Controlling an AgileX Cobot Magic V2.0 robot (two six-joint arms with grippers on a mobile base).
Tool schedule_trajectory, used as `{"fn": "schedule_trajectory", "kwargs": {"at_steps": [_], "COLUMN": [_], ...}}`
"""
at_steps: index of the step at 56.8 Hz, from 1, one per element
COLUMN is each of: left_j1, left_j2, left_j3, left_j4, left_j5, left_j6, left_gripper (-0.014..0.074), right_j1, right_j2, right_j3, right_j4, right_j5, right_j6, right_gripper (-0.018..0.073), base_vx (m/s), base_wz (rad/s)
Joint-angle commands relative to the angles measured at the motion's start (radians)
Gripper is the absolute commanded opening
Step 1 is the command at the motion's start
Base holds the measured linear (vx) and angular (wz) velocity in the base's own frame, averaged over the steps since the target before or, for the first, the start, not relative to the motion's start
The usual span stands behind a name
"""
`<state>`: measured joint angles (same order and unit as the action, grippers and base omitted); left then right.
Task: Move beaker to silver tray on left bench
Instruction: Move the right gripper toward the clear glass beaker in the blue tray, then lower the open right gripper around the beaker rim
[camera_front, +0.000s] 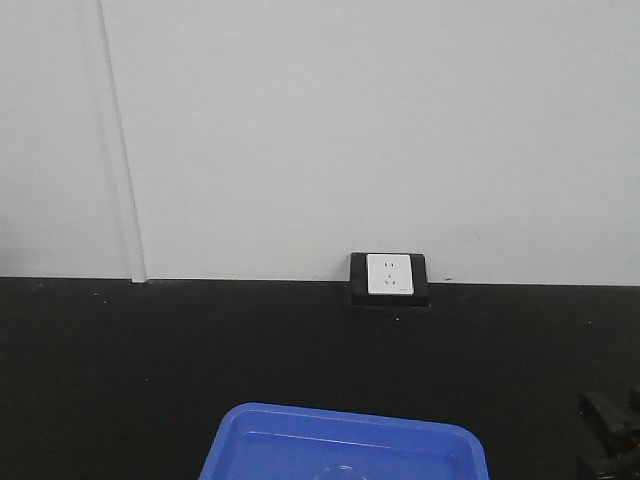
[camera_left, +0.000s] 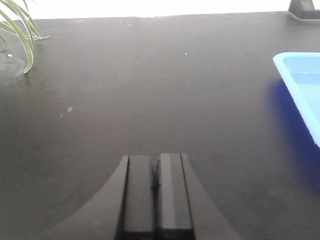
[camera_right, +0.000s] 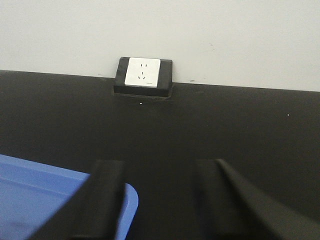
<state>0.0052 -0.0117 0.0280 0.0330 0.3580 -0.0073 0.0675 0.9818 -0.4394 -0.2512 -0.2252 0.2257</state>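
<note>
The silver tray is out of view. A faint clear curved rim (camera_front: 341, 468) shows inside the blue tray (camera_front: 250, 440) at the bottom edge of the front view; I cannot tell whether it is the beaker. My left gripper (camera_left: 155, 159) is shut and empty, low over the bare black bench, with the blue tray's corner (camera_left: 300, 85) to its right. My right gripper (camera_right: 160, 167) is open and empty, its left finger (camera_right: 102, 195) over the blue tray's right corner (camera_right: 131, 200). A part of the right gripper shows at the front view's lower right (camera_front: 610, 430).
A white wall socket in a black housing (camera_front: 389, 278) stands at the back of the bench against the white wall; it also shows in the right wrist view (camera_right: 142, 75). Green plant leaves (camera_left: 20, 35) hang at the far left of the left wrist view.
</note>
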Motion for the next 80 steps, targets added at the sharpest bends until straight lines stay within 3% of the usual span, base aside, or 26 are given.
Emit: {"fn": "schedule_trajectory", "kwargs": {"at_steps": [1,6,17,31,41,50,58,68,80], "left_j1": [-0.006,-0.006,-0.006,-0.006,-0.006,-0.006,-0.006,-0.006,-0.006], "left_j2": [-0.016,-0.016,-0.016,-0.016,-0.016,-0.016,-0.016,-0.016,-0.016], "left_j3": [0.028,0.028,0.028,0.028,0.028,0.028,0.028,0.028,0.028], "left_j4": [-0.002,-0.002,-0.002,-0.002,-0.002,-0.002,-0.002,-0.002,-0.002], "left_j5": [-0.078,-0.078,-0.078,-0.078,-0.078,-0.078,-0.078,-0.078,-0.078], "left_j6": [-0.003,-0.003,-0.003,-0.003,-0.003,-0.003,-0.003,-0.003,-0.003], "left_gripper": [0.0001,0.0001,0.0001,0.0001,0.0001,0.0001,0.0001,0.0001,0.0001], "right_j1": [-0.004,-0.004,0.000,0.000,0.000,0.000,0.000,0.000,0.017], "right_j2": [-0.009,-0.009,0.012,0.186,0.358,0.508,0.650,0.777,0.864], "right_j3": [-0.033,-0.033,-0.033,-0.033,-0.033,-0.033,-0.036,-0.039,-0.113], "right_j4": [-0.005,-0.005,-0.056,-0.569,-0.755,-0.766,-0.751,-0.641,-0.645], "right_j5": [-0.117,-0.155,-0.307,-0.536,-0.681,-0.785,-0.846,-0.942,-0.961], "right_j6": [-0.004,-0.004,0.132,0.400,0.453,0.432,0.334,0.217,0.225], "right_gripper": [0.0622,0.0724,0.0720,0.0664,0.0607,0.0582,0.0582,0.0582,0.0582], "base_vx": [0.00,0.00,0.00,0.00,0.00,0.00,0.00,0.00,0.00], "base_wz": [0.00,0.00,0.00,0.00,0.00,0.00,0.00,0.00,0.00]}}
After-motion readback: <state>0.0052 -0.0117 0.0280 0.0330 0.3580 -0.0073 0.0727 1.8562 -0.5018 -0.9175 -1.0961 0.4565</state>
